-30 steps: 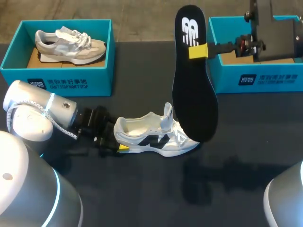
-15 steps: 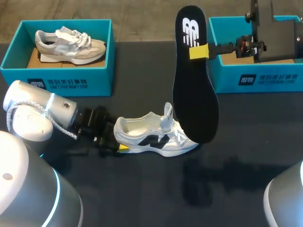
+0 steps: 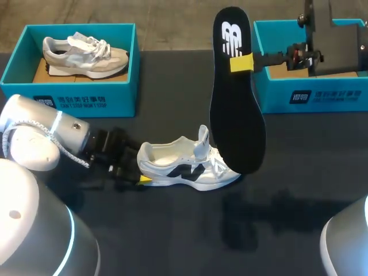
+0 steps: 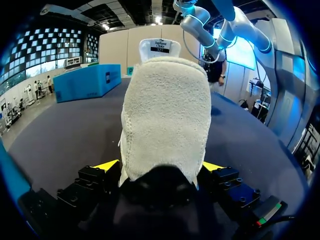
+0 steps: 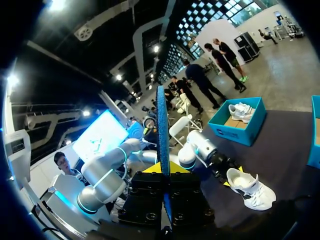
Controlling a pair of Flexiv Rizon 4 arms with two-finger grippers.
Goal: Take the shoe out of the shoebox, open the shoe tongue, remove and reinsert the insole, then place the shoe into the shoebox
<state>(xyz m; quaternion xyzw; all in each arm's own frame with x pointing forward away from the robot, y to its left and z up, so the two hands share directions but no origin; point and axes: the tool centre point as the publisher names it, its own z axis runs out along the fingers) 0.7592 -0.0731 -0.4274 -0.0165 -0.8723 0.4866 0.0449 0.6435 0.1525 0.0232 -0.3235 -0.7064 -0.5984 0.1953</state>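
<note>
**A:** What sits farthest left?

**B:** The left shoebox (image 3: 69,95), an open-topped rectangle of teal cardboard. A grey shoe (image 3: 86,56) with white laces lies inside it on a brown card floor.

**A:** And nearer the front?

**B:** The left arm (image 3: 40,135), a smooth, rounded white shell, narrows to black jointed parts low over the dark matte tabletop (image 3: 172,230). The left hand (image 3: 140,172) is clamped on the heel of the white shoe (image 3: 190,167). In the left wrist view a yellow tip presses against each side of the heel.

**A:** What is the shoe like?

**B:** It is a low trainer standing upright on its sole near the middle of the tabletop, toe towards the right. It has a white upper, a black side mark and loose white laces. Seen up close, the heel is a nubby, towel-like off-white fabric. The tongue (image 3: 204,135) stands straight up, and the mouth of the shoe gapes.

**A:** And the insole?

**B:** The insole (image 3: 236,98) is a long, flat black foot shape with a white mark near its top. It hangs upright in the air, its lower end just above the toe of the white shoe. The right hand (image 3: 240,62) pinches it near the upper end. In the right wrist view it shows edge-on as a thin blue-black blade between the closed fingers.

**A:** Farthest right?

**B:** The right shoebox (image 3: 310,95), also teal cardboard. The right arm's dark wrist block hides most of its inside.
</note>
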